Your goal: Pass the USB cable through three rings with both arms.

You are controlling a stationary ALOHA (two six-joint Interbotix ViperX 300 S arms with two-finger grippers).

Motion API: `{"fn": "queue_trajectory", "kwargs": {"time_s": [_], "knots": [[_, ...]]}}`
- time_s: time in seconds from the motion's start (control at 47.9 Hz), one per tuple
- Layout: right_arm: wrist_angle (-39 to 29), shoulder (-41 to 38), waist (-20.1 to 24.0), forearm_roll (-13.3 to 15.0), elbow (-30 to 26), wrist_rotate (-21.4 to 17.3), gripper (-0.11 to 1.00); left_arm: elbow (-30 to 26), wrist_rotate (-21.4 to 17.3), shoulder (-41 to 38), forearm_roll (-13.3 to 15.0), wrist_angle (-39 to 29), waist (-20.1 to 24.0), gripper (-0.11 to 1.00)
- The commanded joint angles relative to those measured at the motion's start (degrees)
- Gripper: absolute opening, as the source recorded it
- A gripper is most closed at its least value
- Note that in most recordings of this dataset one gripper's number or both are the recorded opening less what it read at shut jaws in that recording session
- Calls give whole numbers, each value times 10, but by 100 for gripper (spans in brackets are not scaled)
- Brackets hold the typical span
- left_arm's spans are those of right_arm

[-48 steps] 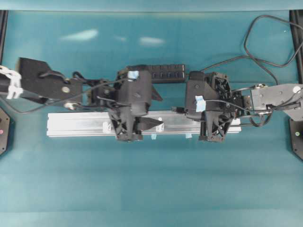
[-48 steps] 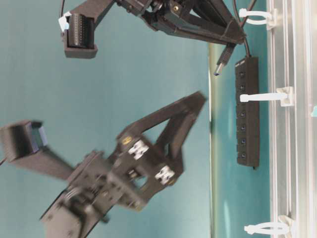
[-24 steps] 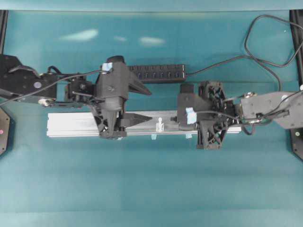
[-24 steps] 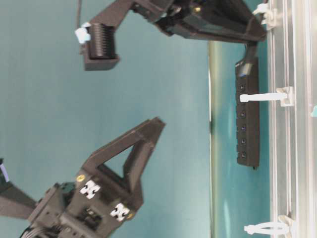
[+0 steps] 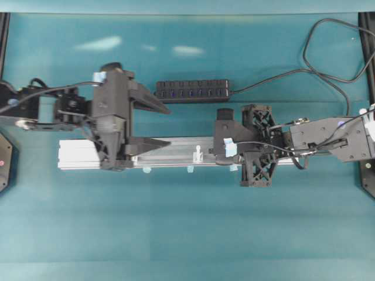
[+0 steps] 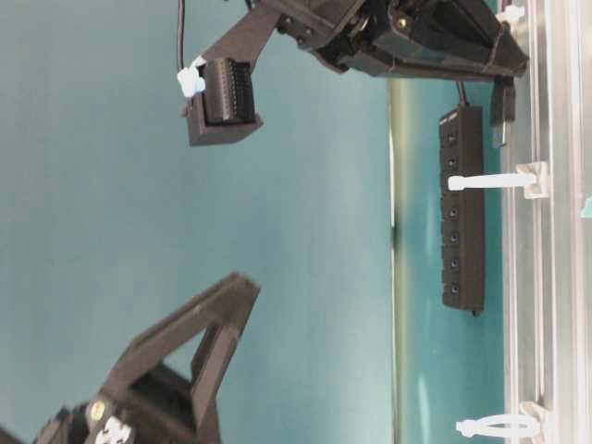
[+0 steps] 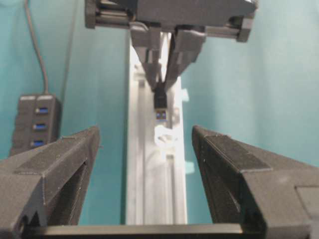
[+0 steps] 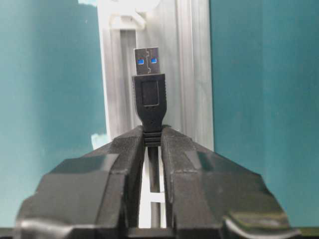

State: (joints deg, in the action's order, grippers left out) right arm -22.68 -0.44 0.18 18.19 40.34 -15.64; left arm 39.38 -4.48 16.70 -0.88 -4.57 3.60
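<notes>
The right gripper [image 8: 152,149] pinches the USB cable [image 8: 149,99] just short of a ring [image 8: 130,17]; the first ring is already threaded, and the left gripper [image 7: 144,174] is spread wide.

Count, by kind:

- Robot arms: two. Left gripper [image 5: 153,126] at 9 o'clock of the overhead view, right gripper [image 5: 218,153] toward 3 o'clock.
- USB cable [image 8: 148,99]: one, single plug.
- White rings: two show in the table-level view, the middle ring [image 6: 495,180] at 3 o'clock and the near ring [image 6: 499,425] at 5 o'clock; a third cannot be counted with certainty.
- Aluminium rail [image 5: 176,152]: one.
- Black multi-port hub [image 5: 192,91]: one, at 12 o'clock.
</notes>
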Motion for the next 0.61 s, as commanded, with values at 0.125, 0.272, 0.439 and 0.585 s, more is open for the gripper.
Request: {"fn": "queue_trajectory", "kwargs": {"time_s": [0.125,0.272,0.439,0.585], "knots": [[4,-18,4,1,-30,4,-7,18,0,39,-1,3,-1,79],[5,-32,5,1,-46,4,-7,24,1,45,-1,3,-1,79],[6,-38,5,1,-62,4,-7,28,5,48,-1,1,-1,79],[4,-37,8,-1,-59,3,-7,33,6,54,0,1,-1,79]]}}
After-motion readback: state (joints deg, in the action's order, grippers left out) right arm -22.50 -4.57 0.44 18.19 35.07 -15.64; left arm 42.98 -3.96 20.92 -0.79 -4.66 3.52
